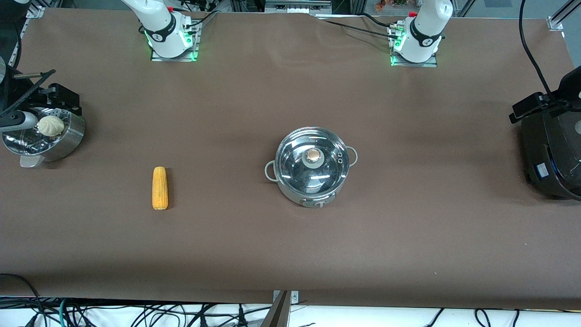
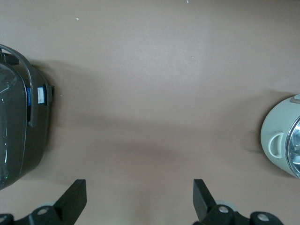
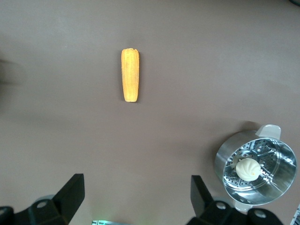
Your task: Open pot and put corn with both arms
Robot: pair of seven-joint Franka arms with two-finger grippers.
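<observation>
Pot (image 1: 312,166): sits at the centre of the front view, glass lid (image 1: 313,161) on, copper-coloured knob (image 1: 312,156) upright; nothing touches it.
Corn (image 1: 160,188): lies flat on the brown table (image 1: 408,236) in the lower left of the front view, well apart from the pot, toward the right arm's end.
Left gripper (image 2: 139,199): fingers spread wide with nothing between them, hanging over bare table between the pot and the black rice cooker (image 1: 551,154).
Right gripper (image 3: 137,194): likewise spread wide and holding nothing, over bare table between the corn and the steamer basket (image 1: 45,134) (a white bun (image 1: 51,125) sits inside).
Step in hand: none begun, by the look of it; the lid is not yet off.
Next move: the left gripper probably needs to come over the knob and close on it, while the right lines up across the cob.
</observation>
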